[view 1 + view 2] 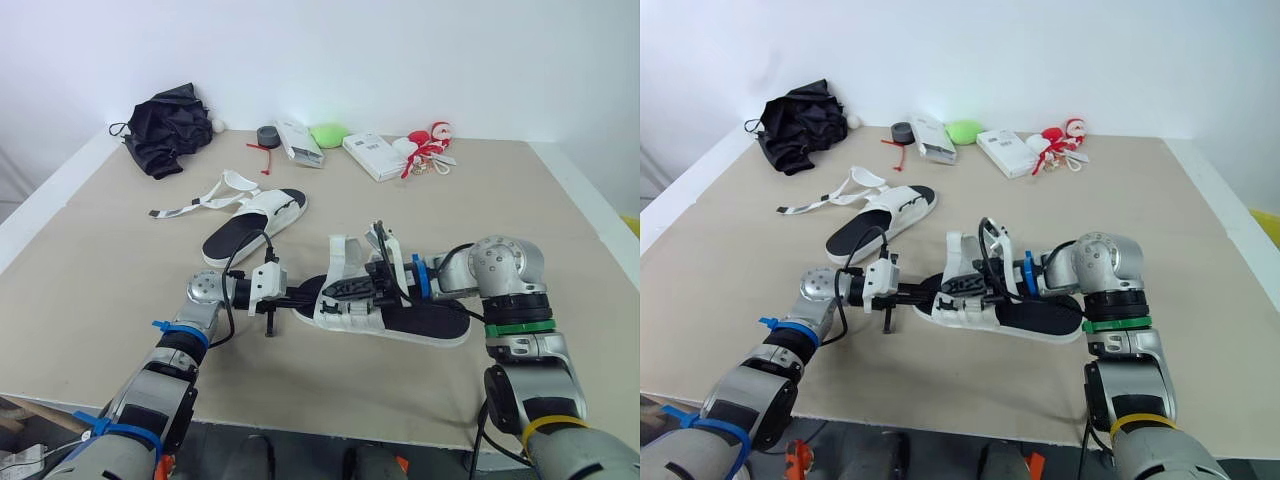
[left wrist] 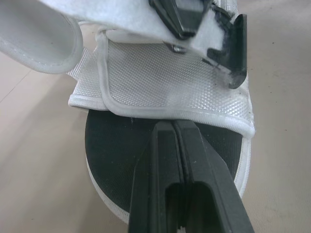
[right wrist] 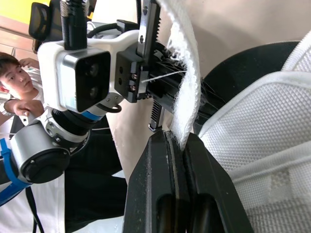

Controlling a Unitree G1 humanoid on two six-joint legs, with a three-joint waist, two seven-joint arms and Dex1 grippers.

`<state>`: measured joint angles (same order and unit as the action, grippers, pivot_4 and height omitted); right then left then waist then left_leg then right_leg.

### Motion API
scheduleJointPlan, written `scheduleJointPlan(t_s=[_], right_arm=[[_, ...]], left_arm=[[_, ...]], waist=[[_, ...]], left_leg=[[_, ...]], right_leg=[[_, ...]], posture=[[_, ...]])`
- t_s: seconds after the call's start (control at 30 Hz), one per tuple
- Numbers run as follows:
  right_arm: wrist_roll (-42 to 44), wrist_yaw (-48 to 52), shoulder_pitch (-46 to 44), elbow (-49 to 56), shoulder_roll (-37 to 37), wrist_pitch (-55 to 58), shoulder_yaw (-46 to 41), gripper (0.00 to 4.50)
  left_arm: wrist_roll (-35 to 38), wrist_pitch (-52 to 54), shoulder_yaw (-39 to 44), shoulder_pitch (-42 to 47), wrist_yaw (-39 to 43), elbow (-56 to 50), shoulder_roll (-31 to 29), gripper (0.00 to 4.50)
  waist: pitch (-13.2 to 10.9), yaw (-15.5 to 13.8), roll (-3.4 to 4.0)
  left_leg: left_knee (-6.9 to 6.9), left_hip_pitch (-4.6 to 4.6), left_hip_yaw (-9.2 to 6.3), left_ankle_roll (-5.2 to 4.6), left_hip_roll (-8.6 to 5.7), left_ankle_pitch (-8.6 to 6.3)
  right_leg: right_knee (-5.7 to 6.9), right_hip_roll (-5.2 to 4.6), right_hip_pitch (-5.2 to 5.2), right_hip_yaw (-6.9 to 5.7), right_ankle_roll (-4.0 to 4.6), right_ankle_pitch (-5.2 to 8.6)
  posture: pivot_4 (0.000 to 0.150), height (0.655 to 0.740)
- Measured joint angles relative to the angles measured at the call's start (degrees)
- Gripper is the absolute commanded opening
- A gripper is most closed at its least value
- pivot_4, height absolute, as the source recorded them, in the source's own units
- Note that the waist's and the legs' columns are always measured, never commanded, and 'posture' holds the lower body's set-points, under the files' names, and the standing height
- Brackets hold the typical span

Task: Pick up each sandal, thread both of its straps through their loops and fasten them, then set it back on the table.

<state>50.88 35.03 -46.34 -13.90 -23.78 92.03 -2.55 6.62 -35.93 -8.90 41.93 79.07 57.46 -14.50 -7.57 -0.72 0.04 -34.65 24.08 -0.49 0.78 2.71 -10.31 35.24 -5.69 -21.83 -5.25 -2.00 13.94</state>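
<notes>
Beige table (image 1: 120, 290) with a white edge, white wall behind. Along the far side, from the robot's left to right: black cloth (image 1: 165, 125), grey tape roll (image 1: 268, 134), slim box (image 1: 298, 142), green lump (image 1: 327, 134), wide box (image 1: 373, 155), red-and-white trinkets (image 1: 428, 145).

Mid-table, far sandal (image 1: 255, 222): flat on the table, black insole up, white straps loose, 1 of them trailing out over the table toward the cloth's side. Well apart from both grippers.

Nearer, between the 2 arms, near sandal (image 1: 420, 322): flat on the table, black insole, white woven upper.

Left gripper (image 2: 174, 127): fully closed, fingers (image 2: 204, 165) pressed together with nothing visible between them. Tips low over the black insole at 1 end of the near sandal, right at the hem of the woven band.

Right gripper (image 3: 177, 141): clamped on strap (image 3: 187, 92), fuzzy and white, rising upright from the near sandal beside the woven upper. Comes in from the opposite end of the sandal, close to the left wrist camera (image 3: 80, 77). Beyond the left arm, a person (image 3: 14, 82) in a white top.
</notes>
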Motion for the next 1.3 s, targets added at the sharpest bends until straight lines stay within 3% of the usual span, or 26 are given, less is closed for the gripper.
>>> scheduleJointPlan(t_s=[0.5,0.63,0.77,0.83,0.87,0.93,1.07,1.3], right_arm=[[-1.35,3.82,1.87,8.16,-4.59,-4.53,7.32,0.04],[-8.24,13.48,4.42,21.43,-12.81,-19.91,20.53,0.04],[-10.80,16.33,5.00,23.10,-13.86,-24.18,22.89,0.04],[-12.92,17.67,4.94,23.05,-14.06,-26.27,24.09,0.73],[-13.51,17.86,4.84,22.34,-13.54,-26.76,24.41,1.35],[-13.77,17.99,4.84,22.14,-13.29,-26.95,24.56,1.68],[-12.85,19.39,4.25,18.07,-12.06,-24.37,22.66,3.05],[-8.23,19.73,-1.57,8.86,-8.20,-16.52,16.10,3.05]], left_arm=[[0.07,0.01,-0.02,-0.09,0.05,-0.04,0.22,0.00],[0.10,0.01,-0.28,-0.29,0.38,-0.29,0.51,0.00],[0.09,0.03,-0.28,-0.47,0.16,-0.28,0.48,0.00],[0.09,0.11,-0.28,-0.58,0.08,-0.28,0.44,0.00],[0.09,0.14,-0.28,-0.62,0.08,-0.28,0.43,0.00],[0.09,0.14,-0.28,-0.62,0.09,-0.28,0.44,0.00],[0.09,0.15,-0.28,-0.55,0.10,-0.28,0.39,0.00],[0.09,0.15,-0.27,-0.27,-0.01,-0.26,0.35,0.00]], waist=[[0.14,-0.02,-0.04],[0.29,-0.08,-0.22],[0.40,-0.08,-0.39],[0.45,-0.08,-0.41],[0.48,-0.08,-0.44],[0.49,-0.08,-0.44],[0.48,-0.08,-0.45],[0.18,-0.08,-0.33]], left_leg=[[-0.01,0.03,-0.06,0.00,0.00,0.00],[-0.05,-0.01,-0.09,0.07,-0.03,-0.05],[-0.04,-0.10,-0.10,0.12,0.00,-0.07],[-0.04,-0.19,-0.10,0.19,0.01,-0.12],[-0.03,-0.25,-0.10,0.27,0.03,-0.16],[-0.03,-0.25,-0.10,0.26,0.03,-0.16],[-0.03,-0.27,-0.08,0.25,0.03,-0.15],[-0.04,-0.21,-0.09,0.24,0.02,-0.15]], right_leg=[[0.00,0.05,0.06,-0.01,0.06,0.06],[-0.02,0.04,0.27,0.01,-0.10,0.38],[-0.02,0.04,0.32,-0.02,-0.04,0.42],[-0.02,0.04,0.37,-0.01,-0.03,0.42],[-0.02,0.04,0.42,-0.02,0.00,0.44],[-0.02,0.04,0.42,-0.02,0.00,0.44],[-0.02,0.04,0.42,-0.01,0.00,0.44],[-0.02,0.04,0.37,-0.02,0.00,0.40]], posture=[[0.150,0.7400],[0.150,0.7400],[0.150,0.7400],[0.150,0.7400],[0.150,0.7400],[0.150,0.7400],[0.150,0.7400],[0.150,0.7400]])
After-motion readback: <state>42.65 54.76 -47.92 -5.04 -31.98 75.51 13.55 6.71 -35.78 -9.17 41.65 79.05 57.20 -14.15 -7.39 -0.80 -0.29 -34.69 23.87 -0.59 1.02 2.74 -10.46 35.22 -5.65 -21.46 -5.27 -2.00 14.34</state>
